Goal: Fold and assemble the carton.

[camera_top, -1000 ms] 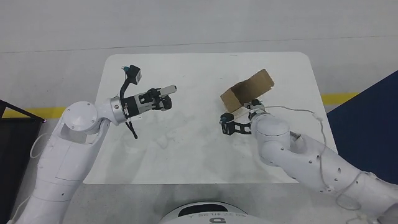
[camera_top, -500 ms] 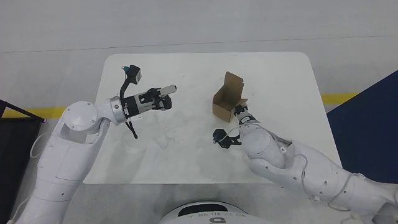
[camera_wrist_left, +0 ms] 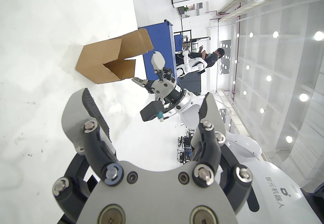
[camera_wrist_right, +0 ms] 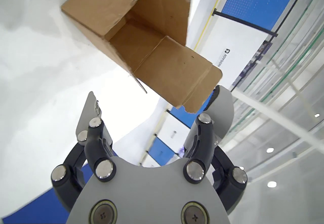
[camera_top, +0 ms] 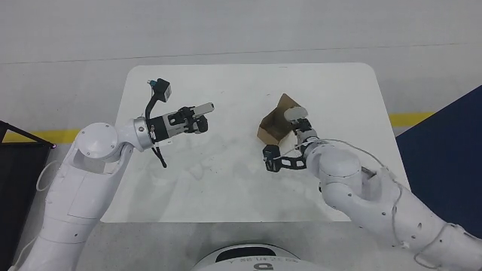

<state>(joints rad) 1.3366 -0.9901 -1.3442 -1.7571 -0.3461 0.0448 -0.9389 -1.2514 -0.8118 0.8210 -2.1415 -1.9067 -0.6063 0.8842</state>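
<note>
Carton shift: the carton [camera_top: 273, 125] sits nearer the middle of the table [camera_top: 226, 188] than 1 s ago; the left arm is unmoved.
Carton: on the table, its open mouth facing the right gripper, 1 long flap sticking out.
Right gripper [camera_wrist_right: 154, 106]: spread wide, clamping nothing, with the flap tip by 1 finger.
Left gripper [camera_wrist_left: 146, 106]: wide open, empty, well apart from the carton.

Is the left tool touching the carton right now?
Apart. The top view shows a plain stretch of bare table between the left tool and the carton; the left wrist view shows the carton well beyond its open fingers.
</note>
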